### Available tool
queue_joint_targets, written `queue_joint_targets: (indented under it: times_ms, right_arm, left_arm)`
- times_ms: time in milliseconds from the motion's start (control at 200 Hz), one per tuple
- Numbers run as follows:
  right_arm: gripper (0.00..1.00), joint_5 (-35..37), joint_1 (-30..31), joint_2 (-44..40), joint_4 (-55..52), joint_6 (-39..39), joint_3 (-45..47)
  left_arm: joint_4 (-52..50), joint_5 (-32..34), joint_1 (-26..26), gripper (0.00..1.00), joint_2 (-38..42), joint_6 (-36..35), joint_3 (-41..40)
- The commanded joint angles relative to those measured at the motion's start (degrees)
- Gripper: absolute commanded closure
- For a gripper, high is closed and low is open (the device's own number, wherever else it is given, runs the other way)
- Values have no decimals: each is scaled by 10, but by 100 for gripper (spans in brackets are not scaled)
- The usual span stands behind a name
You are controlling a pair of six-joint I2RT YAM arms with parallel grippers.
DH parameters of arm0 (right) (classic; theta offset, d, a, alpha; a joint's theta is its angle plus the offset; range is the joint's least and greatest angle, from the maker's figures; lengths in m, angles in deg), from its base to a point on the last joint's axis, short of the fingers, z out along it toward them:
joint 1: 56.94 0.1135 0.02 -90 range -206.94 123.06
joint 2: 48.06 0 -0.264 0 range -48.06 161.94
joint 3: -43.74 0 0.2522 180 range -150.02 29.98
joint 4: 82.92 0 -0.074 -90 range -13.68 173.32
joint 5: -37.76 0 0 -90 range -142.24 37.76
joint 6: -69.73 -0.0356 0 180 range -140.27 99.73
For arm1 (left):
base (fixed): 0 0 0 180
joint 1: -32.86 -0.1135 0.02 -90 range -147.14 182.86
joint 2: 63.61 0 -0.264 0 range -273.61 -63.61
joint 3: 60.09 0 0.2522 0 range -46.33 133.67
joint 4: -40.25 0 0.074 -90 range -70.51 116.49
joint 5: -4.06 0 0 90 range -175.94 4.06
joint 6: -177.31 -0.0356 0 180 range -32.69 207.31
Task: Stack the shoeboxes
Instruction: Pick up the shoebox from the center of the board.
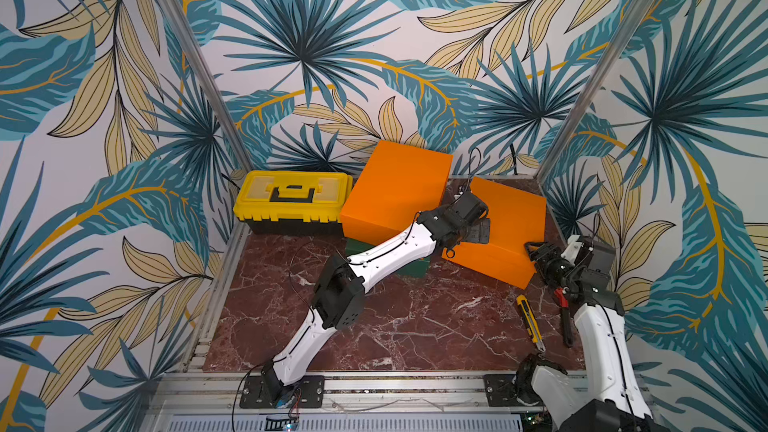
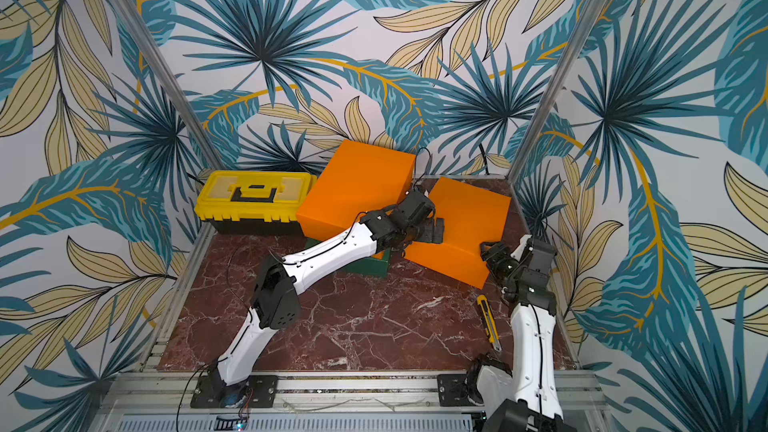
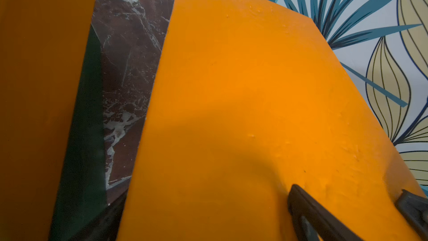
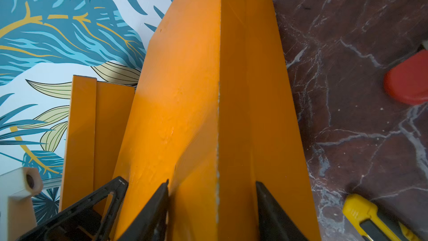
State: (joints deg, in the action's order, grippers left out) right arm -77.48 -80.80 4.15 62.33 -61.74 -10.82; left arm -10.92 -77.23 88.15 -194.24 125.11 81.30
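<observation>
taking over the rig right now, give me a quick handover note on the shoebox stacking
Left gripper: open, over the top of the loose orange box.
Right gripper: jaws straddle that box's near edge; grip unclear.
Done: other orange box sits on the green box, beside the toolbox.
To do: carry the loose orange box, already off the table, onto that stack.

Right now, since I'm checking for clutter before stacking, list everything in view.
upper orange shoebox: one, orange, on the green shoebox.
lower orange shoebox: one, orange, held up off the table, back right.
green shoebox: one, dark green, under the upper orange shoebox.
toolbox: one, yellow and black, back left.
utility knife: one, yellow and black, front right.
red-and-black tool: one, beside the knife.
table: one, maroon marble, underneath.
left gripper: one, black, jaws open over the lower orange shoebox.
right gripper: one, black, jaws astride its near corner.
</observation>
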Motion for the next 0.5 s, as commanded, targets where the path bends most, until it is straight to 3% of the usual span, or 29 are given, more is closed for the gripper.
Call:
queue_joint_targets:
  times_ms: [0, 491]
  right_arm:
    - [47, -162, 39, -13, -6, -13, -24]
    - [51, -120, 89, -34, -31, -10, -94]
  left_arm:
    - [101, -149, 83, 0, 10, -5, 29]
    - [86, -138, 92, 1, 15, -37, 98]
